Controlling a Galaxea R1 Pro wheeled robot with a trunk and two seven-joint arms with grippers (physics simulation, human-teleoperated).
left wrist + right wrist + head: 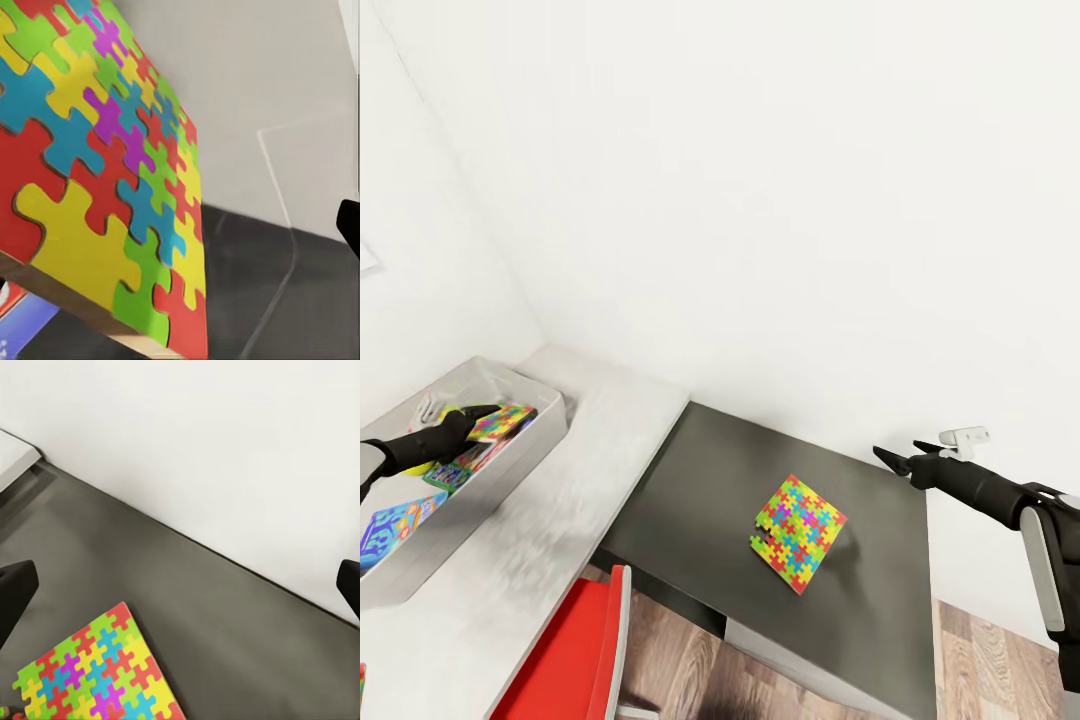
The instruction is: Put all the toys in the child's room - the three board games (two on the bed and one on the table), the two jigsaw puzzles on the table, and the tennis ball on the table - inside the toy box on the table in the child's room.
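Here, the left gripper (478,418) grasps a jigsaw puzzle (503,421) over the toy box (550,402) near the table's (610,420) wall edge, apparently to drop it in, while the right gripper (897,460), fingers spread, hovers beyond the second puzzle (798,532) mid-tabletop.

Jigsaw puzzles: two, one on dark desk (799,532), one in toy box (503,421). Toy box (550,415): one.

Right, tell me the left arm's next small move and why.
Probably draw the open left gripper away from the released jigsaw puzzle. It is now in the toy box, already above the toys inside. The second puzzle lies on the dark table top, below the open right gripper.
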